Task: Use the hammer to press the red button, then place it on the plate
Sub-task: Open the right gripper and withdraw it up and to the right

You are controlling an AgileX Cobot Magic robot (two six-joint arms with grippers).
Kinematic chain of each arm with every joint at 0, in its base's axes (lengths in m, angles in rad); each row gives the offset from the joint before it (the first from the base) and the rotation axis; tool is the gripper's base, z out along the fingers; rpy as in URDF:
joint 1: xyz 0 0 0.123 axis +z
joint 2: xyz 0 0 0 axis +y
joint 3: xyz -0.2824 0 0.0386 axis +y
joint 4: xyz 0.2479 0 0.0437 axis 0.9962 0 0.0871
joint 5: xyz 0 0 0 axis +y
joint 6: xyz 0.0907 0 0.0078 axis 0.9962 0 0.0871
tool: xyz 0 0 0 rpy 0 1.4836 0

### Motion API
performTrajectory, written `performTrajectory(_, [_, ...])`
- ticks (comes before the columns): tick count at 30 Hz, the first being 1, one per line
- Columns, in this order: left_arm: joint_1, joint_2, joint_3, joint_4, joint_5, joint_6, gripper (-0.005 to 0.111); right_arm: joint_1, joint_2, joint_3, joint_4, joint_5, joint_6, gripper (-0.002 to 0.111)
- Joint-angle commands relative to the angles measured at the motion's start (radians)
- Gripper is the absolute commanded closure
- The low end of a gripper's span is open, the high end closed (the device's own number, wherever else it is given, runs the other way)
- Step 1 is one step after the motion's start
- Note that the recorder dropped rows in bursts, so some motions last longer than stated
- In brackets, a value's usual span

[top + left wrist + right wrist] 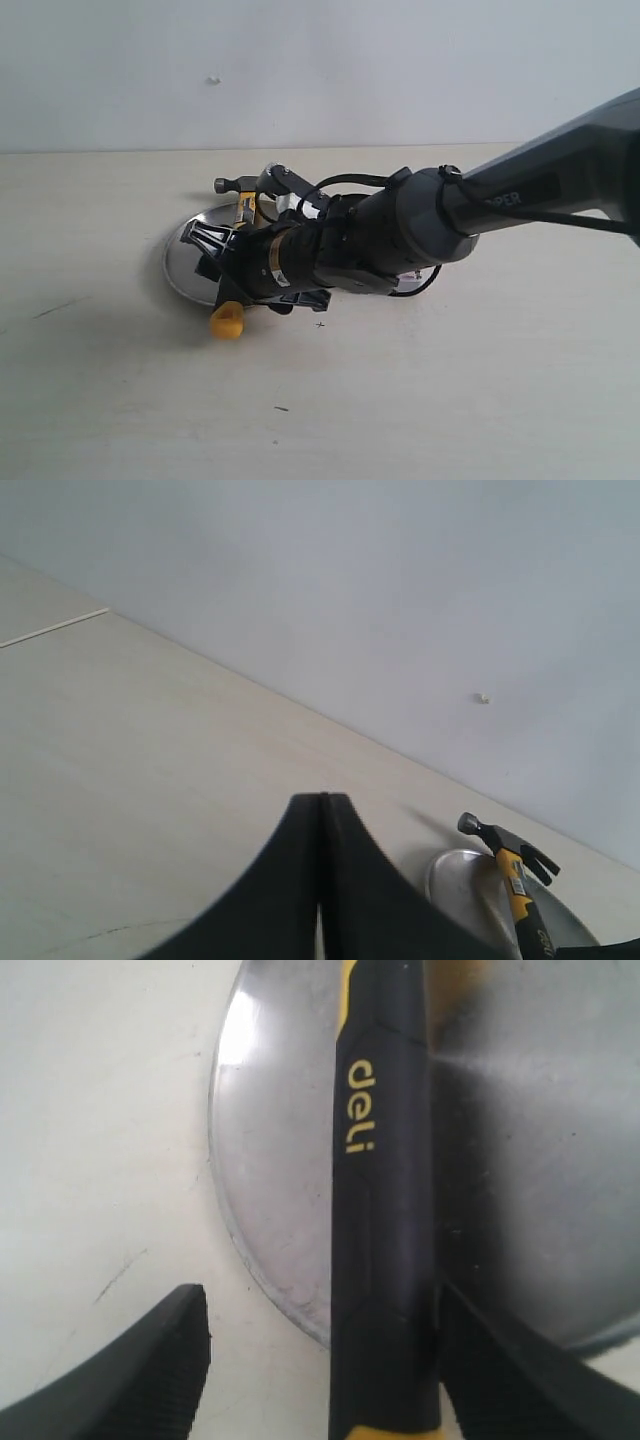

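My right gripper point(322, 1305) hangs low over the round, shallow silver metal plate point(270, 1160), jaws spread around the small claw hammer with the black-and-yellow rubber handle point(385, 1210). One finger sits against the grip and the other stands well clear, so nothing is being pinched. The hammer appears to lie across the plate. Its dark steel head pokes past the far rim and its yellow looped end overhangs the near rim, which I judge leaves the rims bearing its weight. I read the wide jaws as a release at the placing step. The large red dome button shows in none of the views, perhaps hidden behind my arm. My left gripper point(322, 880) waits well to the side above the pale wooden table point(450, 400), fingers pressed together and holding nothing, out of the way.
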Motion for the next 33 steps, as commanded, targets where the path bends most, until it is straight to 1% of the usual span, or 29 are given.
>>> performTrajectory(1, [0.000,-0.005,0.000,-0.007,0.001,-0.001,0.107,0.004,-0.053,0.011,-0.023,0.042,0.005,0.045])
performTrajectory(8, [0.000,-0.005,0.000,-0.007,0.001,-0.001,0.107,0.004,-0.136,0.028,-0.023,0.175,-0.053,0.045])
performTrajectory(15, [0.000,-0.005,0.000,-0.007,0.001,-0.001,0.107,0.010,-0.215,0.073,-0.023,0.185,-0.137,0.045])
performTrajectory(17, [0.000,-0.005,0.000,-0.007,0.001,-0.001,0.107,0.017,-0.245,0.083,-0.023,0.236,-0.174,0.046])
performTrajectory(18, [0.000,-0.005,0.000,-0.007,0.001,-0.001,0.107,0.023,-0.258,0.086,-0.023,0.267,-0.203,0.048])
performTrajectory(20, [0.000,-0.005,0.000,-0.007,0.001,-0.001,0.107,0.035,-0.292,0.105,-0.021,0.354,-0.248,0.058])
performTrajectory(21, [0.000,-0.005,0.000,-0.007,0.001,-0.001,0.107,0.046,-0.314,0.119,-0.032,0.391,-0.279,0.067])
performTrajectory(24, [0.000,-0.005,0.000,-0.007,0.001,-0.001,0.107,0.071,-0.391,0.172,-0.108,0.461,-0.294,0.096])
performTrajectory(25, [0.000,-0.005,0.000,-0.007,0.001,-0.001,0.107,0.075,-0.426,0.199,-0.126,0.468,-0.294,0.104])
performTrajectory(26, [0.000,-0.005,0.000,-0.007,0.001,-0.001,0.107,0.075,-0.462,0.229,-0.146,0.468,-0.294,0.108])
performTrajectory(31, [0.000,-0.005,0.000,-0.007,0.001,-0.001,0.107,0.075,-0.671,0.418,-0.294,0.449,-0.278,0.108])
performTrajectory(33, [0.000,-0.005,0.000,-0.007,0.001,-0.001,0.107,0.075,-0.762,0.488,-0.308,0.442,-0.278,0.108])
